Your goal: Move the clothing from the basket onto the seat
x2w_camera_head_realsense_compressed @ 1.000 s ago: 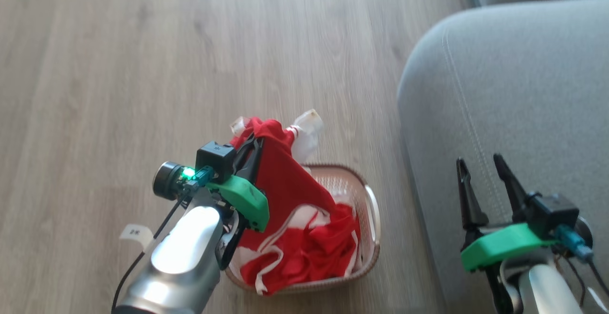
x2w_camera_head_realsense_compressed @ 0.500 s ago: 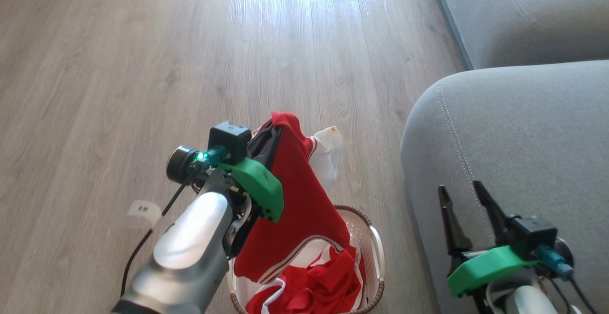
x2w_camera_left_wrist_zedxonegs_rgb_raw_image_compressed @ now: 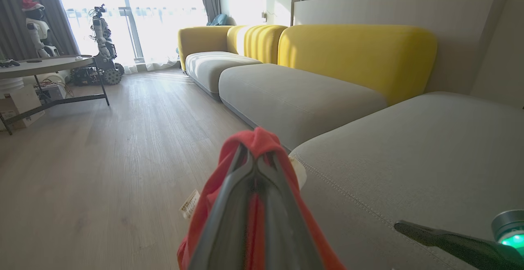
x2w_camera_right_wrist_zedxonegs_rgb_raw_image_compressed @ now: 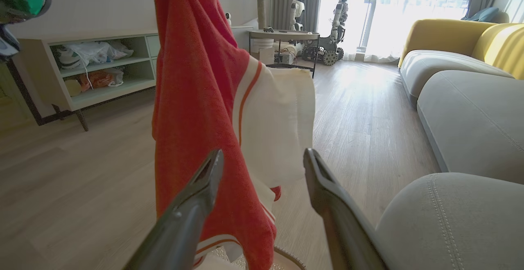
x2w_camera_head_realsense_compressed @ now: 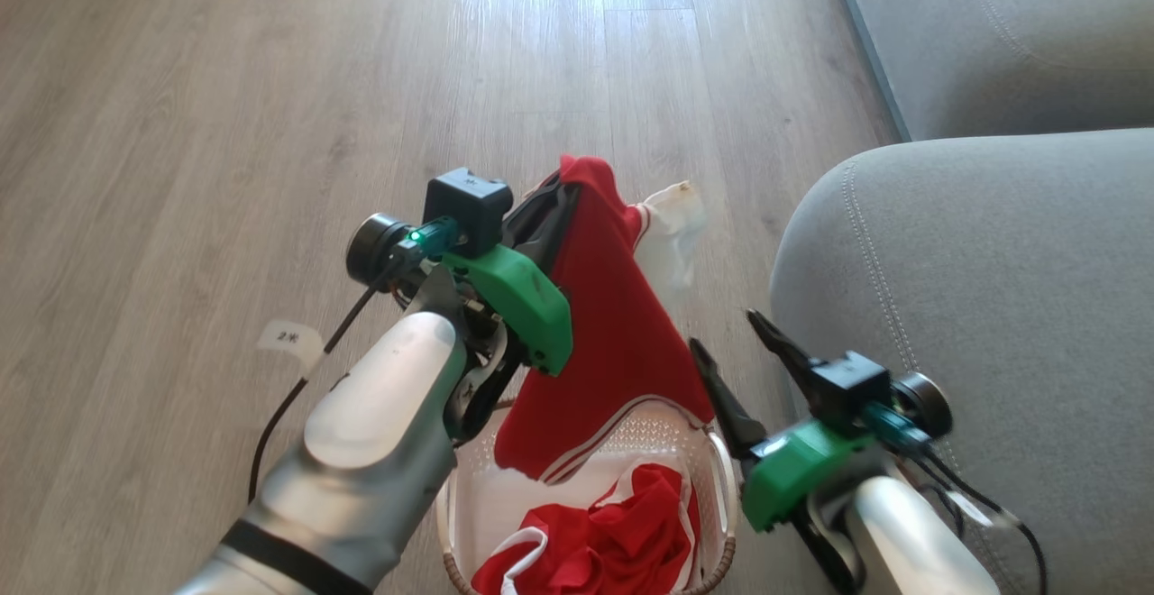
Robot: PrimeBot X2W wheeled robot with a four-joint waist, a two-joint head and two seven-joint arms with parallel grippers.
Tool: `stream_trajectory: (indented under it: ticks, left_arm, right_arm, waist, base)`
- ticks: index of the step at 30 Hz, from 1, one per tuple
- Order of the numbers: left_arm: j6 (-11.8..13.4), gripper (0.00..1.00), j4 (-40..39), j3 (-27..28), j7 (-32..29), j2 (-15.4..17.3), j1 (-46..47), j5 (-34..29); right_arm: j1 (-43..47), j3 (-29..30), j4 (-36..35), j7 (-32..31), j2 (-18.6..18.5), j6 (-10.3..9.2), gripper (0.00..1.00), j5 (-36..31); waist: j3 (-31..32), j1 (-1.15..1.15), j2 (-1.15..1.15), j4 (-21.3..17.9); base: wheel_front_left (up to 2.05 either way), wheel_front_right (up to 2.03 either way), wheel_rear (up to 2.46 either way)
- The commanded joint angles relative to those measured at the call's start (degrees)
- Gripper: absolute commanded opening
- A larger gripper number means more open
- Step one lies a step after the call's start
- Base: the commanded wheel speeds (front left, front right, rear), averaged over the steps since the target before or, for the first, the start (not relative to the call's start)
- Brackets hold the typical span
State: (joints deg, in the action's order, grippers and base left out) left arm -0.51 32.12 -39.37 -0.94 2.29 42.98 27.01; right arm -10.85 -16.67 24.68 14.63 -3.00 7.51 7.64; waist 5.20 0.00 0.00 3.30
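Note:
My left gripper (x2w_camera_head_realsense_compressed: 561,187) is shut on a red garment (x2w_camera_head_realsense_compressed: 613,324) with white panels, which hangs from it above the white basket (x2w_camera_head_realsense_compressed: 721,469). In the left wrist view the red fabric (x2w_camera_left_wrist_zedxonegs_rgb_raw_image_compressed: 256,139) bunches over the tips of the shut left gripper (x2w_camera_left_wrist_zedxonegs_rgb_raw_image_compressed: 254,158). More red clothing (x2w_camera_head_realsense_compressed: 604,541) lies crumpled in the basket. My right gripper (x2w_camera_head_realsense_compressed: 726,343) stands open just right of the hanging garment, beside the grey seat (x2w_camera_head_realsense_compressed: 983,306). In the right wrist view the garment (x2w_camera_right_wrist_zedxonegs_rgb_raw_image_compressed: 196,98) hangs just ahead of the open fingers (x2w_camera_right_wrist_zedxonegs_rgb_raw_image_compressed: 204,180).
Wooden floor (x2w_camera_head_realsense_compressed: 225,126) spreads to the left and ahead. A second grey cushion (x2w_camera_head_realsense_compressed: 992,27) lies beyond the seat, with yellow backrests (x2w_camera_left_wrist_zedxonegs_rgb_raw_image_compressed: 356,53) behind. A low shelf unit (x2w_camera_right_wrist_zedxonegs_rgb_raw_image_compressed: 90,73), a table (x2w_camera_right_wrist_zedxonegs_rgb_raw_image_compressed: 282,37) and other robots (x2w_camera_right_wrist_zedxonegs_rgb_raw_image_compressed: 339,20) stand far off.
The head view has shifted. My left gripper has lifted the garment higher, so its hem now clears most of the basket. My right gripper has swung left toward the hanging cloth, off the seat.

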Motion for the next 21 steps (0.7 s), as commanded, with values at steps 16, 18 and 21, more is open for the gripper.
stream_trajectory:
  ticks: [16, 18, 21]
  left_arm:
    - [3.1, 0.0, -7.4, -6.4, 1.4, 0.6, 7.2, 6.0]
    - [3.4, 0.0, -7.6, -7.2, 1.6, 0.6, 7.3, 6.5]
    - [3.8, 0.0, -7.4, -7.7, 1.9, 0.6, 7.2, 7.1]
  right_arm:
    - [-17.5, -14.9, 15.9, 0.4, 0.1, -0.02, 1.0, 5.8]
    - [-18.5, -15.6, 16.9, 0.4, 0.1, -0.02, 0.99, 6.9]
    - [-19.4, -15.7, 17.6, 0.4, 0.1, -0.02, 0.31, 8.1]
  waist:
    - [-0.5, 0.0, 0.0, 3.0]
    - [-0.5, 0.0, 0.0, 3.3]
    - [-0.5, 0.0, 0.0, 3.6]
  base:
    - [0.0, 0.0, 0.0]
    - [0.0, 0.0, 0.0]
    - [0.0, 0.0, 0.0]
